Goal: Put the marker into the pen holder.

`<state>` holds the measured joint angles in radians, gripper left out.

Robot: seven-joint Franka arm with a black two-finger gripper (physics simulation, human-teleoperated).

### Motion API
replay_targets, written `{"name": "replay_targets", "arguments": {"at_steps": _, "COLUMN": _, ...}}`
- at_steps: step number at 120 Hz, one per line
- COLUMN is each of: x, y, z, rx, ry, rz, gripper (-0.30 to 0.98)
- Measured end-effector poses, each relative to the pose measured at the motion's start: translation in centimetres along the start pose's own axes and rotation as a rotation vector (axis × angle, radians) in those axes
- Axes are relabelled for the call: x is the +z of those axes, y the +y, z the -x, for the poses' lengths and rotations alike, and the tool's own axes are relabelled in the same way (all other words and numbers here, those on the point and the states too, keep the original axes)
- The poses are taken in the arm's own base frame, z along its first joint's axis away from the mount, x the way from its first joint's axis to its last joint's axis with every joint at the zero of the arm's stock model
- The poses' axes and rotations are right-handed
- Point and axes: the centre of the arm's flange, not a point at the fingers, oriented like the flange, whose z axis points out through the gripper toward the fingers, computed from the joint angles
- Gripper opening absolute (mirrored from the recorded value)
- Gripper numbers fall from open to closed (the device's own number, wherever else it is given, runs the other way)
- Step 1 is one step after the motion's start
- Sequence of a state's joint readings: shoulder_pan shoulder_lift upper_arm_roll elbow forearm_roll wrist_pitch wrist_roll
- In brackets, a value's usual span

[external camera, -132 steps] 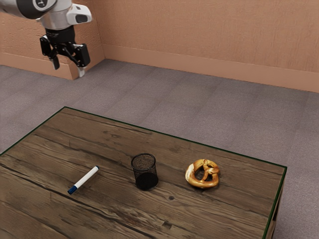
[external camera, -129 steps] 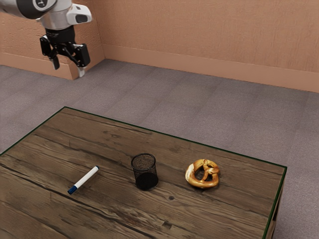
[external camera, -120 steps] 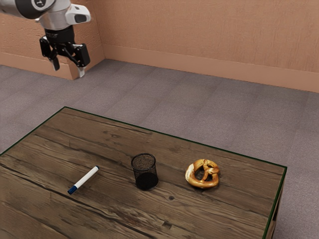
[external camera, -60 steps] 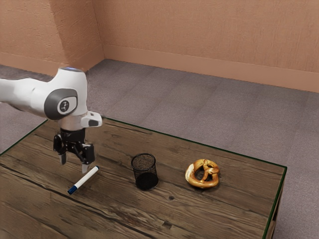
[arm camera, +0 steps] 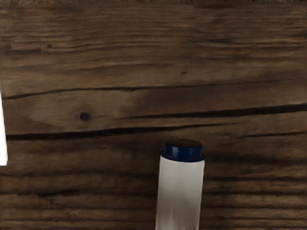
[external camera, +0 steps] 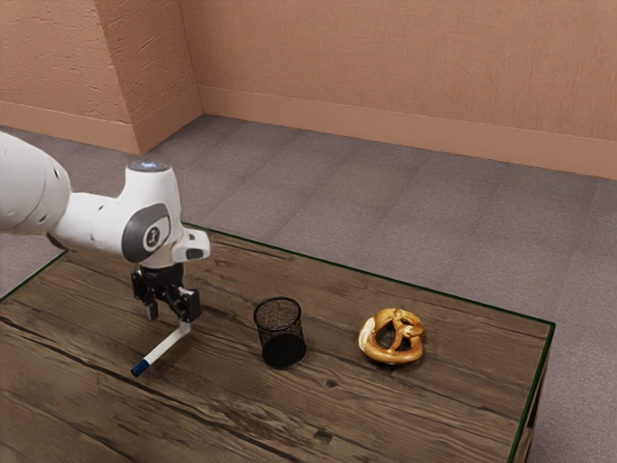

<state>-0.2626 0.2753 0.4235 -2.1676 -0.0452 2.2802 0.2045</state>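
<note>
My gripper (external camera: 169,320) is low over the table at the exterior view's left, its two fingers apart with nothing clasped between them. The white marker (external camera: 162,349) lies slantwise on the wood, blue at its near end; its far end meets one fingertip in the picture and is partly covered by it. Whether they touch, I cannot tell. In the wrist view the marker (arm camera: 180,194) shows its dark blue end and white barrel. The black mesh pen holder (external camera: 281,333) stands upright, toward the exterior view's right from marker and gripper.
A brown pretzel (external camera: 392,337) lies beyond the pen holder, toward the exterior view's right. The wooden table (external camera: 405,415) has a dark green edge, with grey floor and an orange-brown wall behind it.
From high at the exterior view's upper left, my hand has come down to the marker, lately shifting a little toward the exterior view's right. Marker, pen holder and pretzel have not moved.
</note>
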Motion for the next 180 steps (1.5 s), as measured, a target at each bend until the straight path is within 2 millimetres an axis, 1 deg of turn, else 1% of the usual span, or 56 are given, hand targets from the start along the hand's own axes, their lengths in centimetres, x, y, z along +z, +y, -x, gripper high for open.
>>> {"name": "replay_targets", "arguments": {"at_steps": 18, "x": 0.1, "y": -0.1, "z": -0.3, "rx": 0.037, "ry": 0.012, "rz": 0.003, "gripper": 0.45}}
{"name": "replay_targets", "arguments": {"at_steps": 27, "x": 1.0, "y": -0.2, "z": -0.7, "rx": 0.041, "ry": 0.002, "rz": 0.01, "gripper": 0.41}}
{"name": "replay_targets", "arguments": {"at_steps": 34, "x": 1.4, "y": -0.1, "z": -1.1, "rx": 0.045, "ry": 0.001, "rz": 0.016, "gripper": 0.36}}
{"name": "replay_targets", "arguments": {"at_steps": 53, "x": 1.4, "y": -0.1, "z": -1.2, "rx": 0.056, "ry": 0.01, "rz": 0.035, "gripper": 0.13}}
{"name": "replay_targets", "arguments": {"at_steps": 67, "x": 1.5, "y": -0.1, "z": -1.3, "rx": 0.066, "ry": 0.013, "rz": 0.042, "gripper": 0.01}}
{"name": "replay_targets", "arguments": {"at_steps": 93, "x": 1.8, "y": -0.1, "z": -1.3, "rx": 0.083, "ry": 0.011, "rz": 0.033, "gripper": -0.09}}
{"name": "replay_targets", "arguments": {"at_steps": 108, "x": 1.4, "y": -0.1, "z": -1.4, "rx": 0.087, "ry": 0.019, "rz": 0.028, "gripper": -0.1}}
{"name": "replay_targets", "arguments": {"at_steps": 112, "x": 0.8, "y": 0.0, "z": -1.4, "rx": 0.09, "ry": 0.031, "rz": 0.028, "gripper": -0.1}}
{"name": "replay_targets", "arguments": {"at_steps": 116, "x": -0.6, "y": 0.2, "z": -1.4, "rx": 0.095, "ry": 0.054, "rz": 0.031, "gripper": -0.1}}
{"name": "replay_targets", "arguments": {"at_steps": 129, "x": -7.4, "y": 0.7, "z": -0.6, "rx": 0.113, "ry": 0.16, "rz": 0.058, "gripper": -0.1}}
{"name": "replay_targets", "arguments": {"at_steps": 142, "x": -12.5, "y": 1.0, "z": 0.9, "rx": 0.128, "ry": 0.229, "rz": 0.088, "gripper": -0.1}}
{"name": "replay_targets", "arguments": {"at_steps": 149, "x": -15.3, "y": 1.6, "z": 1.8, "rx": 0.142, "ry": 0.266, "rz": 0.107, "gripper": -0.1}}
{"name": "replay_targets", "arguments": {"at_steps": 157, "x": -17.7, "y": 2.3, "z": 2.3, "rx": 0.157, "ry": 0.299, "rz": 0.118, "gripper": -0.1}}
{"name": "replay_targets", "arguments": {"at_steps": 161, "x": -18.6, "y": 3.3, "z": 2.2, "rx": 0.17, "ry": 0.31, "rz": 0.127, "gripper": -0.1}}
{"name": "replay_targets", "arguments": {"at_steps": 166, "x": -19.4, "y": 5.3, "z": 1.9, "rx": 0.199, "ry": 0.318, "rz": 0.138, "gripper": -0.1}}
{"name": "replay_targets", "arguments": {"at_steps": 180, "x": -20.7, "y": 12.6, "z": -0.4, "rx": 0.303, "ry": 0.331, "rz": 0.161, "gripper": -0.1}}
